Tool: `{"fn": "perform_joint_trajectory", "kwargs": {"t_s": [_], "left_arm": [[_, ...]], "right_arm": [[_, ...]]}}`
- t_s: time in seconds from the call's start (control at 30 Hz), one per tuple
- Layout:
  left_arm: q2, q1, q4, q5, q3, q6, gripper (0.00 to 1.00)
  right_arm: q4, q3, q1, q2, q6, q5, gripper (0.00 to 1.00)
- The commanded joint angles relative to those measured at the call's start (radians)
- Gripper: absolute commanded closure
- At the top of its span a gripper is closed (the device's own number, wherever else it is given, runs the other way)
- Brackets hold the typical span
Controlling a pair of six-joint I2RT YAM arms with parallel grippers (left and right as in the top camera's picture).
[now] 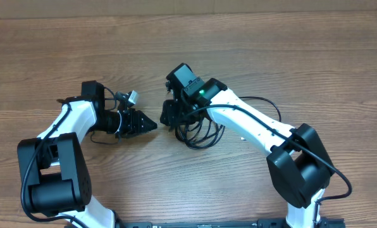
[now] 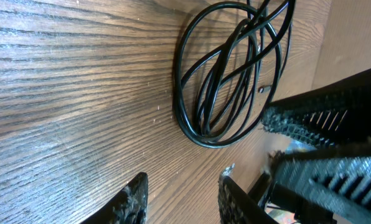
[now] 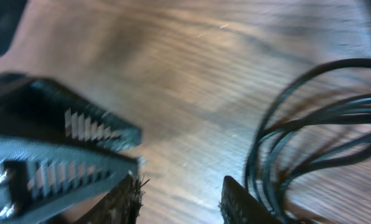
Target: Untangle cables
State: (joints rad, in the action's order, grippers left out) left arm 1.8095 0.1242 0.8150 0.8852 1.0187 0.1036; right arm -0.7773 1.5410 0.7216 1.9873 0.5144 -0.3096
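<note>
Currently the cables (image 2: pixel 218 87) lie as a loose coil of thin black loops on the wooden tabletop (image 1: pixel 252 50), partly under the right arm. The left end effector (image 2: pixel 184 190) is parted a little, with only bare wood between its fingers; it holds nothing. The right end effector (image 3: pixel 180 190) is also partly spread and empty, with the coil just beside one finger. The two face each other, near but apart.

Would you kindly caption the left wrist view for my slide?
Left gripper, open, faces looped black cables on the wooden table.
</note>
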Motion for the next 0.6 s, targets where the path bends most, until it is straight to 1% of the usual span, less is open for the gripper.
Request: {"fn": "perform_joint_trajectory", "kwargs": {"t_s": [0.0,0.07,0.1,0.13,0.27,0.43,0.5,0.57], "left_arm": [[0.014,-0.001,-0.003,0.001,0.016,-0.007,0.62],[0.014,-0.001,-0.003,0.002,0.016,-0.007,0.62],[0.014,-0.001,-0.002,0.002,0.016,-0.007,0.62],[0.014,-0.001,0.0,0.002,0.016,-0.007,0.62],[0.014,-0.001,0.0,-0.003,0.016,-0.007,0.62],[0.014,-0.001,0.0,-0.003,0.016,-0.006,0.62],[0.014,-0.001,0.0,-0.005,0.016,-0.006,0.62],[0.014,-0.001,0.0,-0.006,0.016,-0.006,0.62]], "right_arm": [[0.005,0.013,0.061,0.023,0.14,0.192,0.67],[-0.006,0.01,0.108,0.035,0.209,0.354,0.65],[-0.034,0.01,0.122,0.042,0.277,0.428,0.65],[-0.048,0.01,0.127,0.05,0.322,0.462,0.65],[-0.047,0.01,0.128,0.105,0.352,0.466,0.66],[0.008,0.009,0.127,0.147,0.359,0.465,0.66],[0.014,0.009,0.127,0.171,0.397,0.462,0.67],[0.016,0.009,0.127,0.182,0.399,0.46,0.67]]}}
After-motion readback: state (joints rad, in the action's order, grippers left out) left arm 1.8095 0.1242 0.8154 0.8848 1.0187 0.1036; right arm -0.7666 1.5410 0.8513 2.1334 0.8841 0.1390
